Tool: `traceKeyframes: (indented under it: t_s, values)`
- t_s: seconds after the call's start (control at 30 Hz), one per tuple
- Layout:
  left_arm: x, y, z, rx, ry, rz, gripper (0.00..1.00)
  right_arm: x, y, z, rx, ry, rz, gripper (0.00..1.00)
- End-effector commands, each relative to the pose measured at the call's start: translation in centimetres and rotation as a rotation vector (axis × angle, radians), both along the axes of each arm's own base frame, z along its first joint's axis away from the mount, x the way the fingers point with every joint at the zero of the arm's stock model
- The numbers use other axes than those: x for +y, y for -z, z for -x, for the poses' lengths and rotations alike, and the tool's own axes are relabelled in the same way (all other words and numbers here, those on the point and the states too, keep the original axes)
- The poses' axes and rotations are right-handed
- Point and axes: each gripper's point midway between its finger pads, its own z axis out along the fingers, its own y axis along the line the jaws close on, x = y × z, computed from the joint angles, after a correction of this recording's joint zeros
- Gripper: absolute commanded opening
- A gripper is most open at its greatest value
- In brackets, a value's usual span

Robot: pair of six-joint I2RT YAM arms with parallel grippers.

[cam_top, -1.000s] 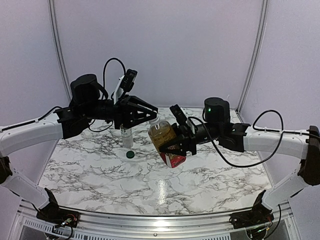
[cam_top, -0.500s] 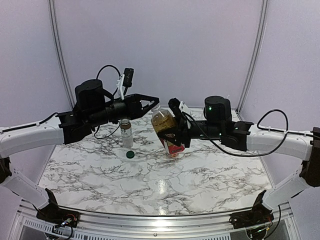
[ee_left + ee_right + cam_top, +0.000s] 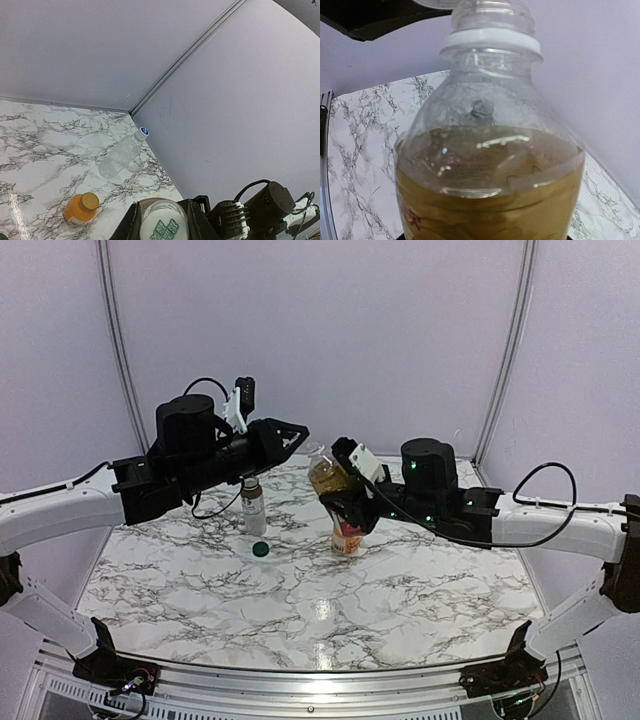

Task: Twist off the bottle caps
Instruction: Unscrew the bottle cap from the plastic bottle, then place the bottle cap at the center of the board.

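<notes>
Pinching the white cap (image 3: 162, 227) between narrow jaws, our left gripper (image 3: 298, 430) hangs up and off to the side of the tea bottle (image 3: 328, 478). See it?

We see it. The bottle's threaded neck is bare, only the white ring under it. And our right gripper (image 3: 350, 515)?

Clamped round the bottle's lower body, holding it tilted above the table (image 3: 200, 600), mouth aimed at the left arm. We reckon that lean is there so the other hand can meet the cap head-on and twist.

Makes sense, one hand braces and one turns. Where are the rest?

Near the back, the short bottle (image 3: 253, 508) stands upright, with a green cap (image 3: 261, 549) lying loose on the marble just in front of it. We'd guess that's its own.

And the far corner?

From the left wrist we spot the juice bottle (image 3: 79, 210) with its orange cap (image 3: 90, 201) on, and the clear bottle (image 3: 119, 156) standing upright, blue-and-white cap (image 3: 143, 132) on. Two to go, we judge, once this cap is set down.
</notes>
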Motion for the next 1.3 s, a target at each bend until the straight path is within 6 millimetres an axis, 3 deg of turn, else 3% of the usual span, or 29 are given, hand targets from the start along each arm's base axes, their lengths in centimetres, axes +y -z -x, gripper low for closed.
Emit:
traceKeyframes:
  t_s: [0.0,0.2,0.37,0.53,0.67,0.77,1.0,1.27]
  values:
    - [0.5,-0.6,-0.2,0.0,-0.037,-0.006,0.22,0.0,-2.2,0.0,-0.049,0.013,-0.025,0.38]
    - [2.4,-0.9,-0.4,-0.067,-0.096,-0.066,0.24,0.2,-2.5,1.2,-0.026,-0.054,-0.059,0.38]
    - [5.7,1.5,-1.0,-0.094,-0.193,-0.208,0.29,-0.2,-3.4,2.2,-0.004,-0.113,-0.1,0.39]
    - [11.2,5.3,-1.9,-0.067,-0.339,-0.334,0.31,-0.9,-3.8,2.4,0.014,-0.133,-0.131,0.39]
    - [15.3,9.7,-2.9,-0.001,-0.429,-0.411,0.33,-0.9,-3.8,2.3,0.027,-0.145,-0.144,0.39]
    - [17.4,12.8,-3.7,0.05,-0.475,-0.457,0.34,-0.6,-3.6,2.3,0.035,-0.155,-0.145,0.39]
    - [19.1,18.6,-5.3,0.14,-0.513,-0.532,0.34,-0.5,-3.0,2.4,0.05,-0.163,-0.14,0.39]
    - [19.9,25.5,-4.2,0.254,-0.5,-0.589,0.34,-0.8,-2.4,2.4,0.055,-0.152,-0.131,0.39]
